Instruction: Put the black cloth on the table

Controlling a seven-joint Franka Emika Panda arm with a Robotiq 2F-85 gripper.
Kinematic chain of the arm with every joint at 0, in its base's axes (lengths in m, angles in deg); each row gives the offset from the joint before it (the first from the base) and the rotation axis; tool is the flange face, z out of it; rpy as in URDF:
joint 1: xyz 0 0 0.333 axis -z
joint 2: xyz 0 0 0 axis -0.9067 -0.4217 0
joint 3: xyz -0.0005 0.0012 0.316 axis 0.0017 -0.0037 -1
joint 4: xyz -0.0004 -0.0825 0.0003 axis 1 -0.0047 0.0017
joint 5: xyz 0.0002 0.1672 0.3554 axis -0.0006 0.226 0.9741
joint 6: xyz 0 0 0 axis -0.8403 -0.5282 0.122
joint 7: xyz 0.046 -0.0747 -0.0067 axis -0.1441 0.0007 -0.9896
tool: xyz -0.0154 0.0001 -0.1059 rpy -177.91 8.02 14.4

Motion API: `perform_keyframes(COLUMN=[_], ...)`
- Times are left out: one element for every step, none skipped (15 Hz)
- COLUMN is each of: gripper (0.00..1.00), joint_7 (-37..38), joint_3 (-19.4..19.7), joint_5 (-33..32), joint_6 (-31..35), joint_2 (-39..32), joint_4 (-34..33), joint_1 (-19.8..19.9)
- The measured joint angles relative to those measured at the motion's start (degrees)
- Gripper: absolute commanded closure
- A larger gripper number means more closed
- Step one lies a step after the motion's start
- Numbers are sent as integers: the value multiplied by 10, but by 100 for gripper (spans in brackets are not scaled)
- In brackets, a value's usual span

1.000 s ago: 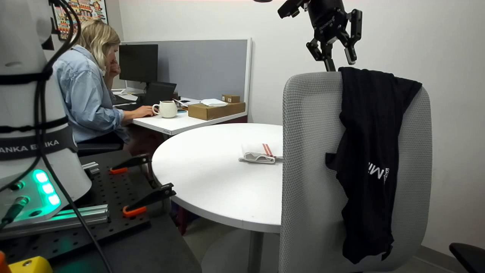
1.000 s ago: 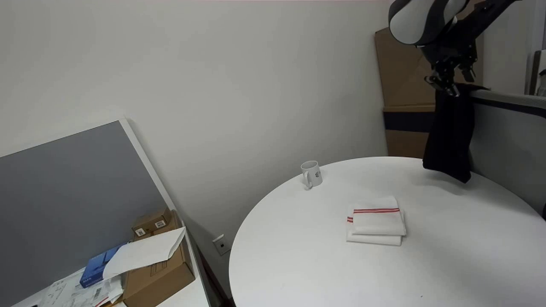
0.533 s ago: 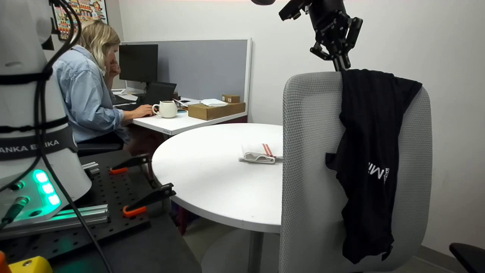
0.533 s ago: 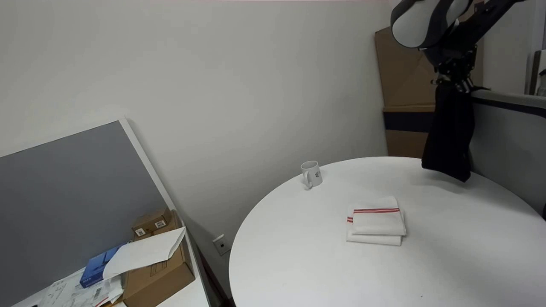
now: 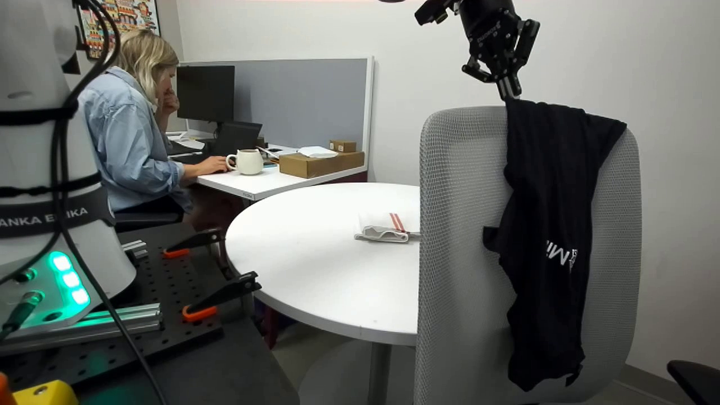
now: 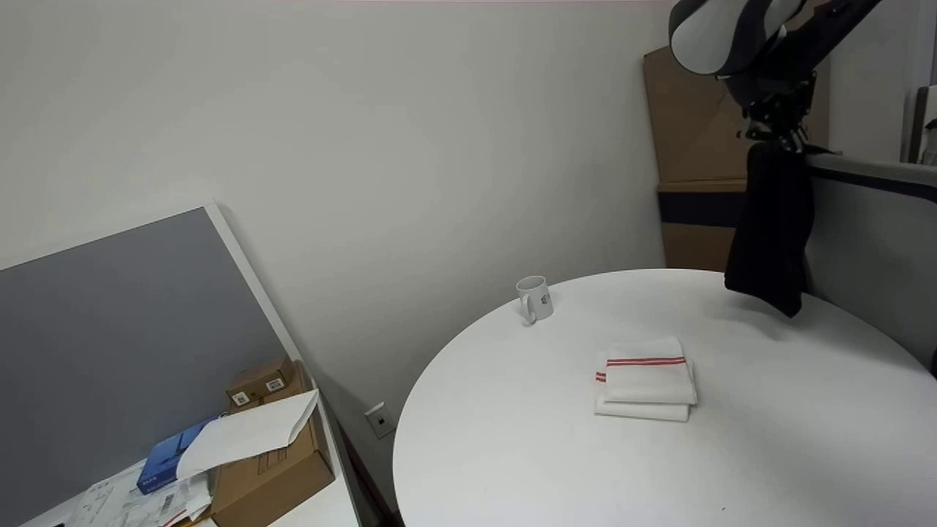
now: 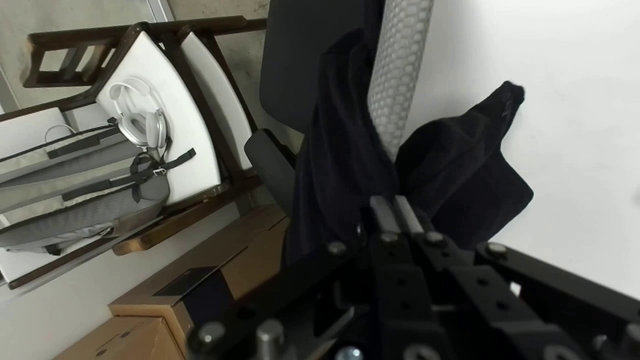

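The black cloth [image 5: 551,236] with white lettering hangs limp over the top of a grey mesh chair back, one part down each side. In an exterior view the cloth's other part [image 6: 770,234] drops in front of the chair, its lower end close above the round white table [image 6: 512,446]. My gripper [image 5: 512,97] is at the chair's top edge, its fingers together on the cloth's upper fold. In the wrist view the gripper [image 7: 391,199] has dark fabric [image 7: 345,135] bunched around its tips, and the pinched bit itself is hidden.
The chair back [image 5: 461,253] stands against the table's near side. On the table lie a folded white towel [image 6: 648,384] with red stripes and a white mug [image 6: 535,298]. Cardboard boxes [image 6: 699,124] stand behind the arm. A person [image 5: 132,124] sits at a desk.
The gripper's fingers have come together on the cloth from a wide stance. After dipping, the gripper has risen slightly, and the cloth's top fold has lifted a little with it.
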Motion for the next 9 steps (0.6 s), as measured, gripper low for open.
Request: perform_keyframes(gripper=[99, 99, 99, 99, 99, 99, 99, 99, 99], joint_7=[0, -2, -7, -13, -22, -33, -45, -57, -69], joint_3=[0, -1, -2, -3, -5, -8, -12, -16, -22], joint_5=[7, 16, 28, 41, 56, 72, 86, 99, 109], joint_6=[0, 0, 0, 0, 0, 0, -1, -2, -5], joint_2=[6, 13, 23, 34, 47, 61, 75, 89, 103], joint_4=[-3, -6, -10, -16, -23, -31, -40, -50, -63], joint_1=[0, 0, 0, 0, -1, -1, -2, -4, -7])
